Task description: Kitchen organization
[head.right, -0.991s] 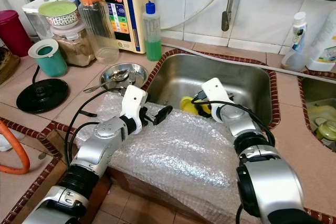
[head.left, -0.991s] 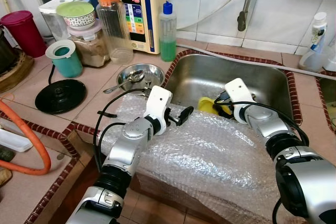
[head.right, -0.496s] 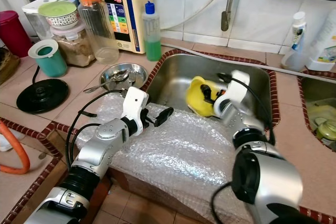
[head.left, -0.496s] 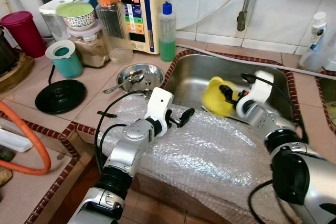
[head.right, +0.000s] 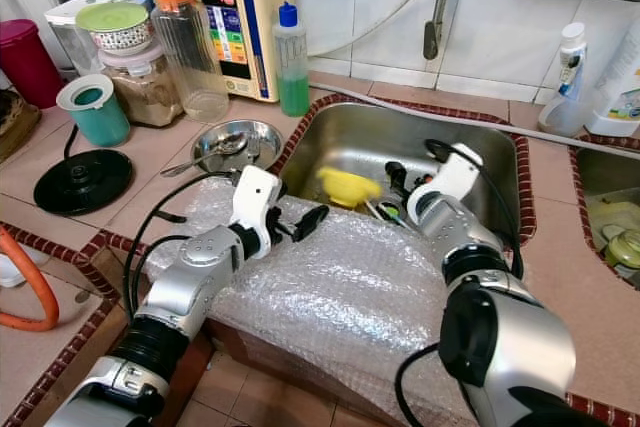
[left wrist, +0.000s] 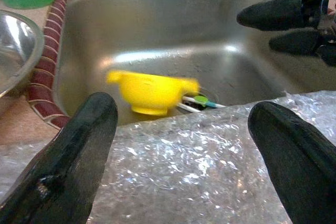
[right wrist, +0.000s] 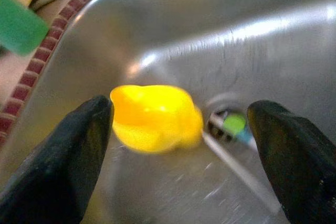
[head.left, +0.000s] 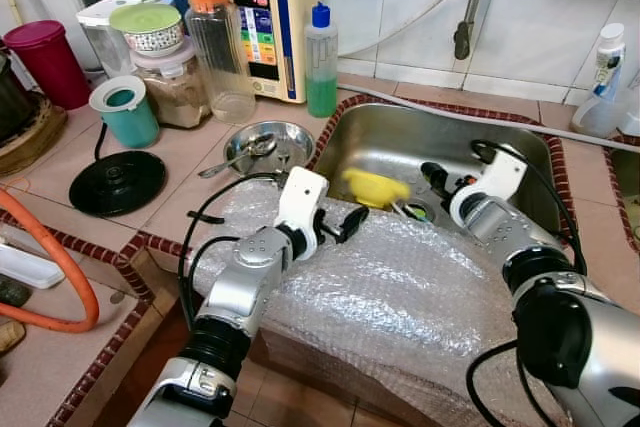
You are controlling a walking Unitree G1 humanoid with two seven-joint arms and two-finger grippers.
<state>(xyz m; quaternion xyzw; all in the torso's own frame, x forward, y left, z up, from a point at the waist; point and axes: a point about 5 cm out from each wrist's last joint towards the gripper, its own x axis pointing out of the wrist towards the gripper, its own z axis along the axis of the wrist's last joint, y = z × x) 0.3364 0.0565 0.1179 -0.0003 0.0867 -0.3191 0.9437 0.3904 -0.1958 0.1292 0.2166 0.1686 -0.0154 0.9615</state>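
Steel sink [head.left: 520, 172] held a blurred yellow plastic bowl [head.left: 374, 187], free of both grippers, beside the drain. Bubble wrap [head.left: 400, 297] covered the front edge. Right gripper [head.left: 437, 178] was spread open in the sink; left gripper [head.left: 352, 219] open over the wrap.

White tiled wall [head.left: 400, 7] behind, pinkish tiled bench [head.left: 190, 162] with a dark red brick-style edging [head.left: 100, 247]. Floor [head.left: 290, 397] down below is brownish tile, lighting's pretty even.

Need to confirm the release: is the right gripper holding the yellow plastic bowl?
No, the yellow plastic bowl lies loose in the sink, apart from the open right gripper.
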